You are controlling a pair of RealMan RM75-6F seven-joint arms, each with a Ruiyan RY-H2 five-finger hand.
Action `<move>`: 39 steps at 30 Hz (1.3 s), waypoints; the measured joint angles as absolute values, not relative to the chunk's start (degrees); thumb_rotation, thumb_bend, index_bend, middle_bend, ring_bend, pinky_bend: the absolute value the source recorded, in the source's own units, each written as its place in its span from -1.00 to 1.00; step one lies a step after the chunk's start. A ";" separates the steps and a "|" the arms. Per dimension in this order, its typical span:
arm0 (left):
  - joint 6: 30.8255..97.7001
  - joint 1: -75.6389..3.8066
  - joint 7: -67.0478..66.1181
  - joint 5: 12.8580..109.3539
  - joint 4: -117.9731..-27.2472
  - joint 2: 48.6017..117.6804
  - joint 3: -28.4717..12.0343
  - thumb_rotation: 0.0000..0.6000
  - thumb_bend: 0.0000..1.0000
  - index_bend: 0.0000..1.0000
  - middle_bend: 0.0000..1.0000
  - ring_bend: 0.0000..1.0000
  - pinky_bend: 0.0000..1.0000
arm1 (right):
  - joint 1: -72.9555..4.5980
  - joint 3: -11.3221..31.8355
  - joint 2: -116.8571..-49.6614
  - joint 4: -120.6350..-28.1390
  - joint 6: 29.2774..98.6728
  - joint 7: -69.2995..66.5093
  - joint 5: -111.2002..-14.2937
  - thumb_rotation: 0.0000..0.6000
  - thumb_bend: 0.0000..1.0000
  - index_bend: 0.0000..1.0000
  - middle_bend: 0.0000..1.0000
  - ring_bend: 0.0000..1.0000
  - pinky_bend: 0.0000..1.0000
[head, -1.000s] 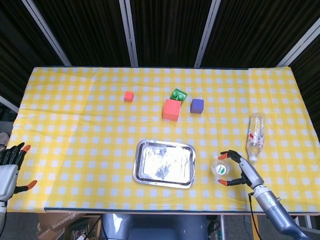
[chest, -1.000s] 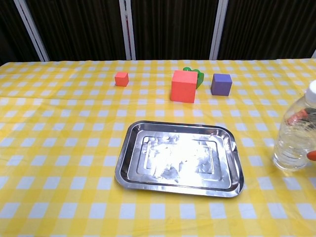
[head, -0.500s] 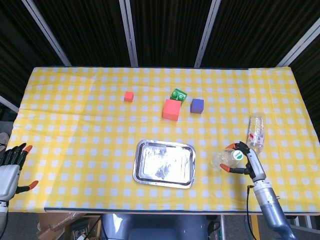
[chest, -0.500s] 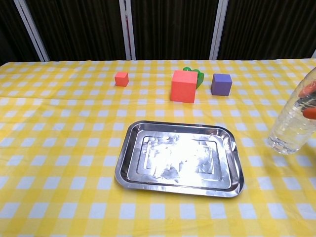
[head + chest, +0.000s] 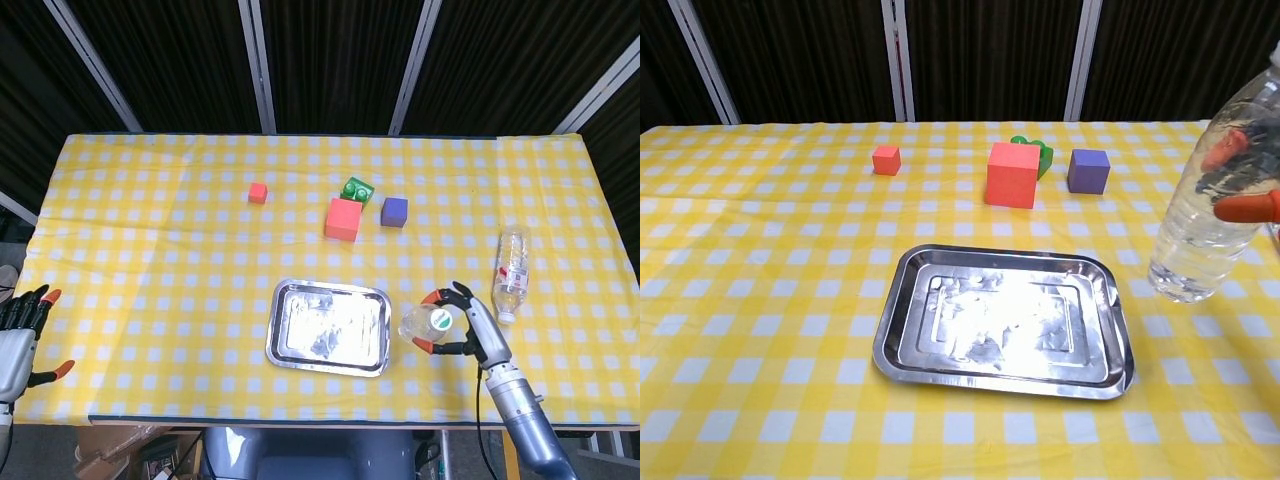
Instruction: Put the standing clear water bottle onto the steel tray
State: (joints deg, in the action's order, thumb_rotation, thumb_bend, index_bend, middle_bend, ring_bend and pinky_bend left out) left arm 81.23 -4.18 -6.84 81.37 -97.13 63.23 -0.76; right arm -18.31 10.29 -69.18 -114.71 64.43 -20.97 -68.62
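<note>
Beside the tray: clear water bottle [image 5: 1210,190], lifted, tilted, probably off the counter.
Right hand [image 5: 462,320]: fingers wrapped around bottle for carrying.
Steel tray [image 5: 910,350]: bare, awaiting bottle.
Left hand [image 5: 18,345]: fingers spread, idle.

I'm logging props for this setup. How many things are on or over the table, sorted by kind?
Bottles: 2, a held bottle in the right hand and a lying bottle
Blocks: 4, small red, big red, green, purple
Trays: 1, steel tray
Total: 7
</note>
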 measured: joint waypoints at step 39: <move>81.45 -3.98 -4.80 81.49 -97.18 62.44 -0.86 1.00 -0.70 -0.92 -1.00 -1.00 -1.00 | -33.08 31.47 -43.02 -134.95 49.59 -6.29 -34.74 1.00 -0.13 0.73 0.30 -0.19 -1.00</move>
